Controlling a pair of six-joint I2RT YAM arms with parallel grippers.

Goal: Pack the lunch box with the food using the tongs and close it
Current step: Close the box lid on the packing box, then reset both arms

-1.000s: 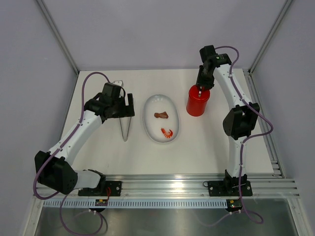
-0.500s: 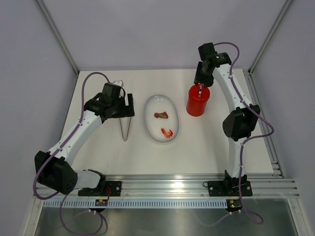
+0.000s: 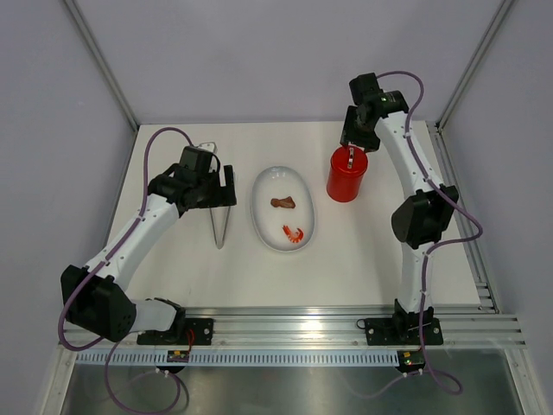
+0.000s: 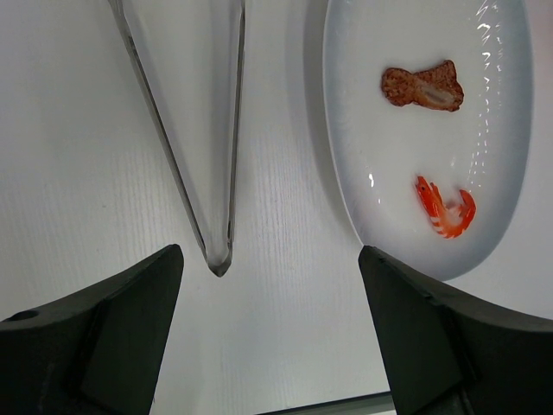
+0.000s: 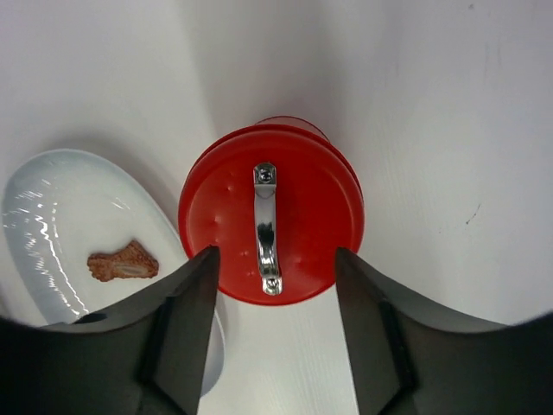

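The red lunch box (image 3: 346, 176) stands upright on the table with its round lid (image 5: 270, 226) on top; a silver handle (image 5: 265, 226) runs across the lid. My right gripper (image 5: 276, 303) hangs open just above the lid, holding nothing. The silver tongs (image 4: 194, 138) lie flat on the table left of the white plate (image 4: 346, 173), their joined tip toward me. My left gripper (image 4: 270, 320) is open above the table near that tip, empty. Two food pieces lie on the plate: a brown chunk (image 4: 422, 86) and an orange shrimp (image 4: 444, 207).
The white oval plate (image 3: 263, 216) sits between the tongs (image 3: 220, 207) and the lunch box. Grey walls and a metal frame close in the table at the back and both sides. A metal rail (image 3: 285, 324) runs along the near edge.
My right gripper has opened and lifted slightly off the lid's handle. The lid stays on the lunch box. The left arm has not moved.
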